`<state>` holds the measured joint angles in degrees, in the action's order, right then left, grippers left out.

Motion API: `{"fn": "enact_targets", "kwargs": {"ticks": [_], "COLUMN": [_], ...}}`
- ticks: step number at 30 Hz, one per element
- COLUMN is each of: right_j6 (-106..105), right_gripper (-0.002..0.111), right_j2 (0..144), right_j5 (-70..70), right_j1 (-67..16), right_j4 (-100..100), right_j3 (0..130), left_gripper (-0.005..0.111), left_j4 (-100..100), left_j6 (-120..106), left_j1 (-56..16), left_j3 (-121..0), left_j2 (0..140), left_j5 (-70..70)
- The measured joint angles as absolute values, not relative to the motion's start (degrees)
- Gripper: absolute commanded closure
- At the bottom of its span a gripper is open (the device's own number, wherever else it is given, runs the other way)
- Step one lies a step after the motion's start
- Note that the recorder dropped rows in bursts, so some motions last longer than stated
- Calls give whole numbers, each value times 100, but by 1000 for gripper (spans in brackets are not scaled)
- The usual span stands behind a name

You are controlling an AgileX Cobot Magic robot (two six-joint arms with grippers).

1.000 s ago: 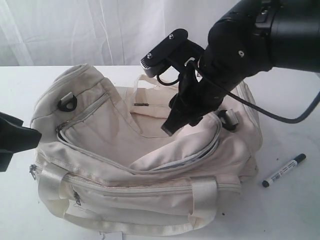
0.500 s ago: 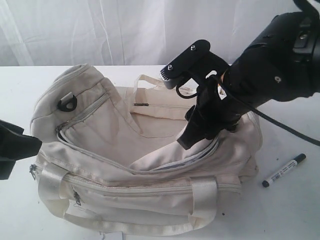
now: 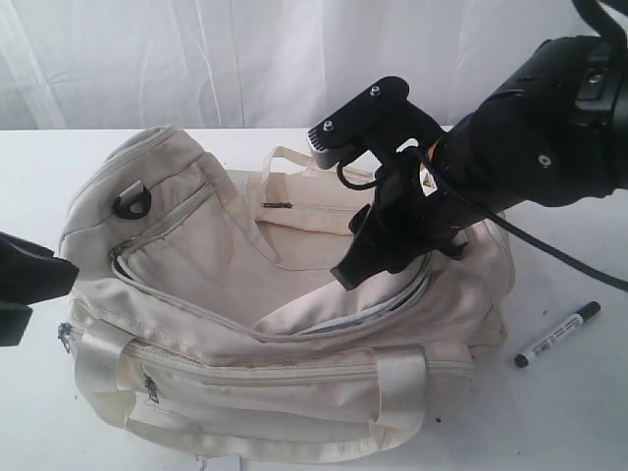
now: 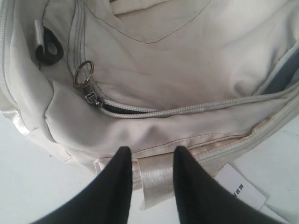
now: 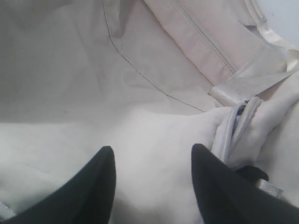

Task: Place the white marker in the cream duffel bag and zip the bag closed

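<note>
The cream duffel bag is laid across the left and middle of the white counter, and its front side comes close to the lower edge of the exterior view. Bare counter is left at the right end of the bag. There the white marker lies flat, near the bag but not touching it, with nothing over it. A white curtain closes the back.

The top of the bag is open and the fabric is sunk inward. The right hand is held over this opening, toward the right end. Its fingers are spread apart and nothing is grasped between them. The dark arm and its cable pass over the right end of the bag.

The left hand is at the left end of the bag, above a glossy handle. Its fingers are parted and nothing is gripped. A metal ring pull sits at the end of a partly open zipper, and a white label lies beside the bag.

Counted: 1 bag, 1 marker, 2 hands, 1 ring pull, 1 label.
</note>
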<state>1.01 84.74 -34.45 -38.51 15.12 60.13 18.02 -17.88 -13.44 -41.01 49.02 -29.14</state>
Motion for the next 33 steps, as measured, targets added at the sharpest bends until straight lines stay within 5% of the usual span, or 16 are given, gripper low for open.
{"fn": "enact_targets", "kwargs": {"ticks": [7,24,26,30,33], "right_j6": [-365,-714,-904,-1741,-2446], "right_gripper": [61,61,61,61,61], "right_j2": [8474,8474,8474,8474,8474], "right_j5": [-3445,-3922,-4070,-3829,-3253], "right_j1": [-3851,-3851,-3851,-3851,-3851], "right_j4": [1266,1176,1185,926,46], "right_j3": [6013,6013,6013,6091,6100], "left_gripper": [106,107,99,58,53], "left_j4": [1919,3244,3563,3898,4619], "left_j6": [-1799,-2667,-3020,-3288,-3981], "left_j1": [-1344,-1344,-1344,-1344,-1344], "left_j3": [-4101,-4101,-4101,-4101,-4101], "left_j2": [4902,4902,4902,4902,5131], "left_j5": [-2826,-2862,-3108,-3116,-3094]}}
